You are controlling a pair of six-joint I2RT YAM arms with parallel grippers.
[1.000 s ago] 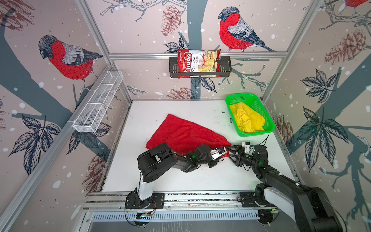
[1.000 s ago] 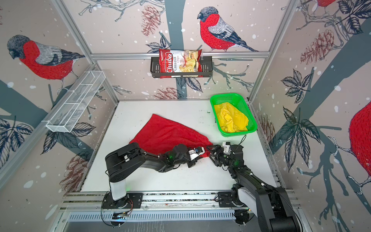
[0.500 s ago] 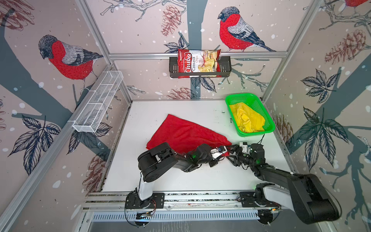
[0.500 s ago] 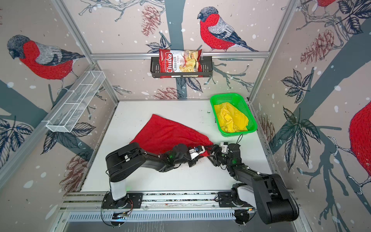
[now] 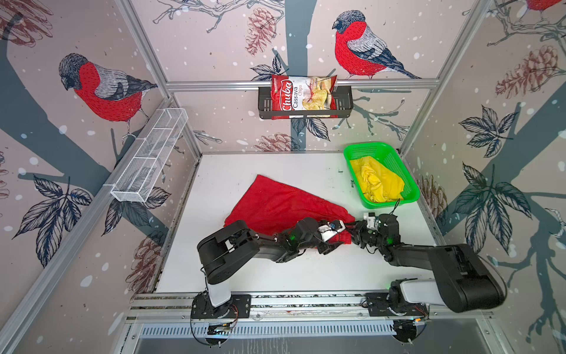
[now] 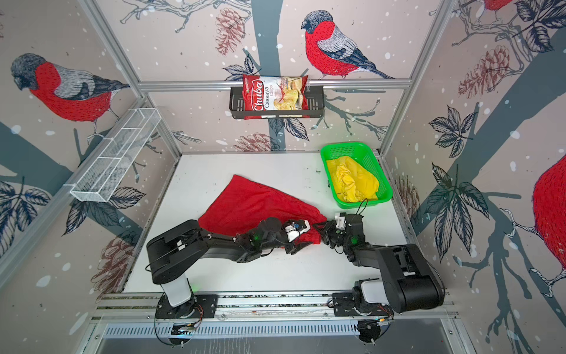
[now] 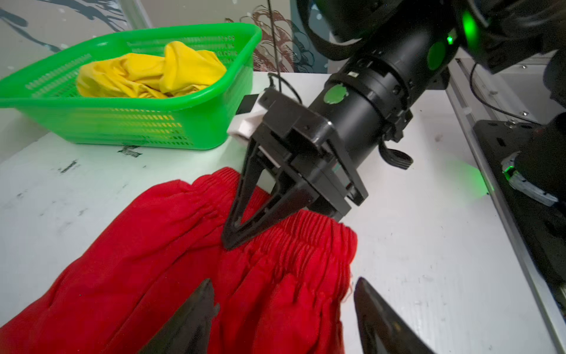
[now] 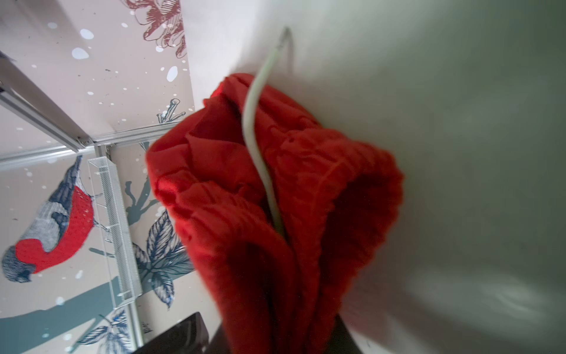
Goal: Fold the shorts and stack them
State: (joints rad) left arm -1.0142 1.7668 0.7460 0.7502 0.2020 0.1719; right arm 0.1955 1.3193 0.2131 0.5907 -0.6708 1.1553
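Observation:
The red shorts [image 5: 275, 202] [image 6: 251, 202] lie spread on the white table, waistband toward the right. My left gripper [image 5: 338, 237] [image 7: 283, 280] is open, its fingers straddling the gathered waistband [image 7: 306, 242] without pinching it. Facing it, my right gripper [image 5: 352, 233] [image 7: 229, 242] is shut on that waistband. In the right wrist view the red cloth [image 8: 275, 184] bunches out of the shut jaws, with the white drawstring [image 8: 257, 122] trailing over it. The yellow shorts [image 5: 376, 180] [image 7: 147, 73] lie crumpled in the green basket [image 5: 364, 147] at the back right.
The basket [image 7: 122, 122] stands just behind the right gripper. A chips bag [image 5: 301, 96] sits in a black shelf on the back wall. A white wire rack [image 5: 150, 159] hangs on the left wall. A metal rail [image 5: 275, 298] runs along the front edge.
The left gripper has opened and let go of the red waistband. The right gripper has moved in and closed on it.

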